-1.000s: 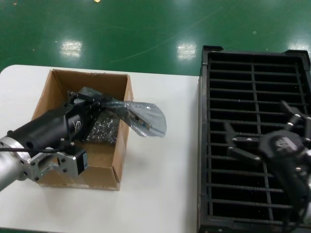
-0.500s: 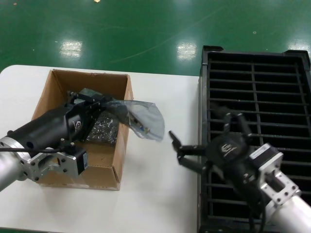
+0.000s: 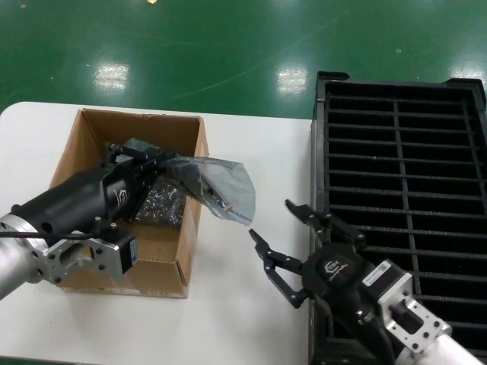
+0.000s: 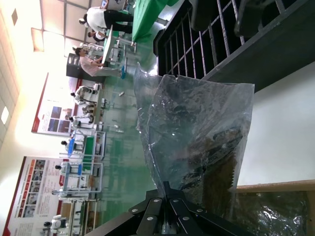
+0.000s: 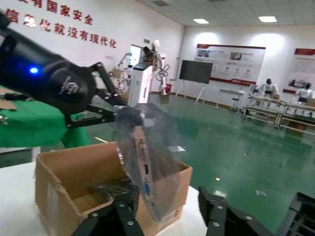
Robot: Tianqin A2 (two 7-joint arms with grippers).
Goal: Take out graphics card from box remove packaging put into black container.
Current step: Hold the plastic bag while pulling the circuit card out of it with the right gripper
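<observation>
1. Head view, far left: the left arm's black pincer (image 3: 148,163) hangs over the shallow brown corrugated cardboard box (image 3: 76,148), pinching the closed end of the translucent grey-silver crinkly plastic bag (image 3: 224,186). It has not shifted over the last second. The bag juts out past the box's right wall, above the white table (image 3: 243,296).

2. Inside that bag the slim dark graphics card (image 5: 142,172) shows in the right wrist view, its long silver bracket and blue port pointing down toward the bag's free end. So the card is out of the box but not yet unwrapped. Darker crinkled bags (image 3: 161,201) remain on the box floor.

3. The change is on the right. A second ago the right arm's black pincer (image 3: 293,239) hovered over the large black ribbed plastic crate (image 3: 396,152); now it has swung leftward off the crate's edge and sits over the table, fingers half open and closing, just below and beside the bag's hanging end without touching it.

4. My reading: the right arm is coming in to take the free end, so the two arms can pull bag and card apart. The crate's slots visible here look empty. The next close calls for catching the card through the film, not loose plastic alone.
</observation>
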